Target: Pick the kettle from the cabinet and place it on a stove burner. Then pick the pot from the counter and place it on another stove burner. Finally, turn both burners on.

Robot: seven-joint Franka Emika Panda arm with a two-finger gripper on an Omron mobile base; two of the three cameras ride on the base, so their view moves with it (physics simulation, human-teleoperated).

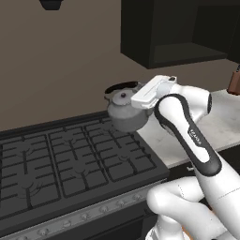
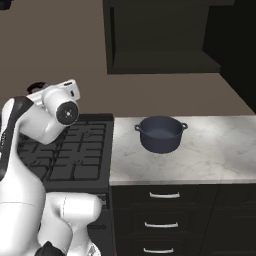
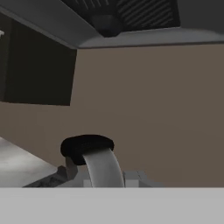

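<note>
Jaws: mine were drawn tight; the kettle (image 1: 124,109) hung right at my hand, so I judged I held it by its black arched handle (image 3: 87,148), though the contact itself was hidden.
Kettle: it sat at the right rear corner of the stove (image 1: 70,164), low over the grates or just on them; I could not tell which.
Done: the kettle was out of the cabinet (image 1: 180,35), whose shelf recess stood bare.
Left: releasing the kettle on a burner, fetching the pot (image 2: 160,133), lighting both burners.
Pot: it stood upright and lidless on the desk (image 2: 210,150), well apart from my hand.
Surface: white marble-look desk beside the black range, dark drawers (image 2: 165,196) below.
Room: brown wall (image 1: 61,61), a range hood (image 3: 122,19) overhead.
</note>
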